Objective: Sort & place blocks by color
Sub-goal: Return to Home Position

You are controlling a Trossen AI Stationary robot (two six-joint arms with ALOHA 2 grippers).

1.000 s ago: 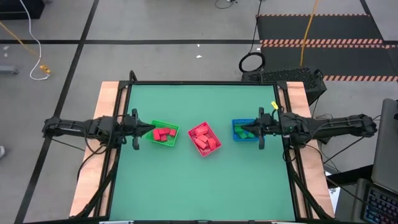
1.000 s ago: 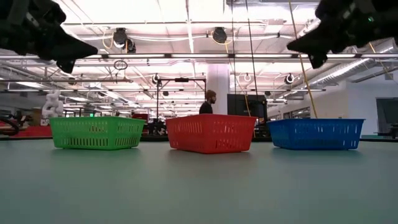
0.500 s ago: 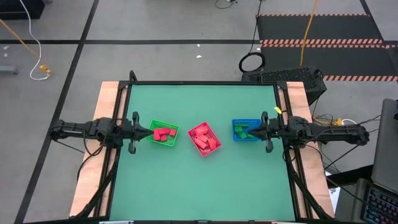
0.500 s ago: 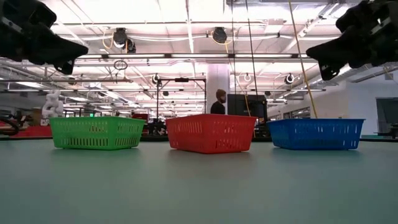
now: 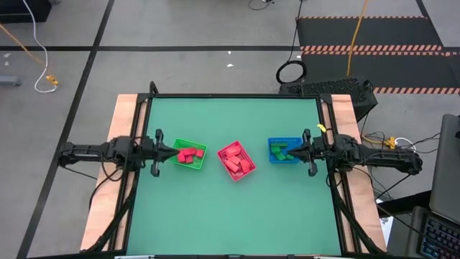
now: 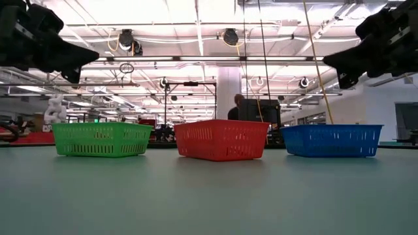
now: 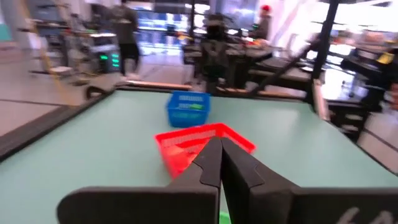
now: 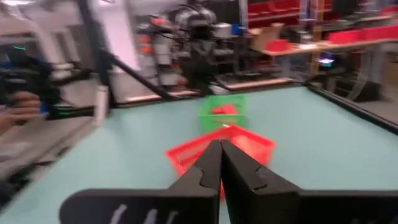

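Note:
Red blocks [image 5: 188, 155] lie in the green mesh basket [image 5: 201, 148]. Salmon-pink and red blocks [image 5: 238, 163] fill the red basket [image 5: 227, 149], and dark green blocks [image 5: 281, 152] lie in the blue basket [image 5: 272, 142]. All three baskets stand on the table. My left gripper [image 5: 175, 152] hangs shut and empty above the green basket's left edge; its fingers meet in the left wrist view [image 7: 220, 148]. My right gripper [image 5: 287, 152] is shut and empty over the blue basket [image 8: 220, 148]. In the low view both grippers [image 6: 70, 67] [image 6: 341, 69] hover well above the baskets.
The green table top [image 5: 230, 216] stretches bare toward the near edge and, beyond the baskets, toward the far edge [image 5: 233, 108]. Wooden side boards [image 5: 126, 115] flank it. A person [image 6: 239, 106] stands in the room behind the red basket.
Both arms have drawn back a little, the left gripper toward the table's left edge and the right gripper toward the right edge, both staying shut. The person in the room behind has walked to the right. Baskets and blocks have kept still.

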